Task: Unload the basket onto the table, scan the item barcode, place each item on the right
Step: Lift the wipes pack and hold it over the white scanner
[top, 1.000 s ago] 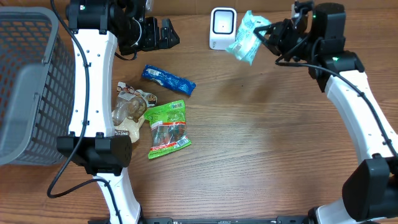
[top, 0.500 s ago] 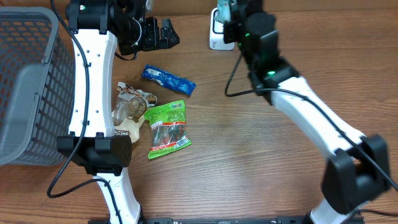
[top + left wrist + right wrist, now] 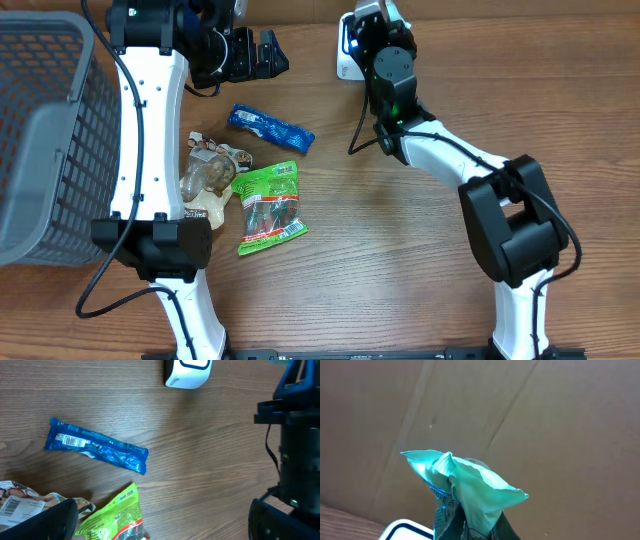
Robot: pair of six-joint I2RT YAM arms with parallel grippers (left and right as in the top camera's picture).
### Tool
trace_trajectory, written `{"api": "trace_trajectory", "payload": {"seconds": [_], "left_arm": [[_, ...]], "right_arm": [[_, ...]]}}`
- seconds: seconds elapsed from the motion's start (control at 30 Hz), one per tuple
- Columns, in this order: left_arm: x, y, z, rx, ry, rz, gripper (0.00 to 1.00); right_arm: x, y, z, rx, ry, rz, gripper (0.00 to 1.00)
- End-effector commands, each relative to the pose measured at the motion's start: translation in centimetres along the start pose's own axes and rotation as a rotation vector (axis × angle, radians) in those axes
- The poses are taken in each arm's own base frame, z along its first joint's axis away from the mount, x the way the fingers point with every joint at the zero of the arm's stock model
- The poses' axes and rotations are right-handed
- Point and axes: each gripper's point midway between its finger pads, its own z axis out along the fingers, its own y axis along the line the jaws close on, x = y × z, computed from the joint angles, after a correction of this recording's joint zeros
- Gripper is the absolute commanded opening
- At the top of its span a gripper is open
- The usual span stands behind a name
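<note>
Wood tabletop (image 3: pixel 420 260); right gripper (image 3: pixel 470 531), pinching the teal packet (image 3: pixel 465 487), has swung from the far right to over the white scanner (image 3: pixel 188 374) at the far edge; barcode read likely under way; left gripper (image 3: pixel 278 55) spread wide, idle, far left.

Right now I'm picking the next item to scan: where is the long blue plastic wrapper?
Overhead view: the long blue plastic wrapper lies left of centre on the table, between the left gripper and the green snack pouch.

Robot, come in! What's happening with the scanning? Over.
Left gripper open, idle. Right gripper shut on teal packet, held at white scanner. Nothing in the way. Over.
</note>
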Motion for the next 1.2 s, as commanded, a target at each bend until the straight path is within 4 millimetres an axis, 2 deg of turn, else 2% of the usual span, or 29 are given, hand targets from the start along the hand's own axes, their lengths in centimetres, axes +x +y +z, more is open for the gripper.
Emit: {"api": "trace_trajectory", "payload": {"seconds": [0.0,0.17,0.4,0.57,0.83,1.03,1.17], "left_arm": [[-0.3,-0.5,-0.2,0.011,-0.012,0.005,1.00],[-0.3,-0.5,-0.2,0.011,-0.012,0.005,1.00],[-0.3,-0.5,-0.2,0.011,-0.012,0.005,0.99],[-0.3,-0.5,-0.2,0.011,-0.012,0.005,1.00],[-0.3,-0.5,-0.2,0.011,-0.012,0.005,1.00],[-0.3,-0.5,-0.2,0.011,-0.012,0.005,1.00],[-0.3,-0.5,-0.2,0.011,-0.012,0.005,1.00]], "right_arm": [[0.1,0.2,0.6,-0.031,-0.036,-0.038,0.04],[0.8,1.6,1.1,-0.119,-0.087,-0.039,0.04],[2.7,1.6,2.1,-0.076,-0.146,-0.018,0.04],[4.0,2.7,2.6,-0.126,-0.151,-0.027,0.04],[3.5,2.7,2.6,-0.117,-0.165,-0.021,0.04],[1.8,2.2,1.7,0.006,-0.159,0.044,0.04],[0.2,2.9,0.7,0.027,-0.133,0.052,0.04]]}}
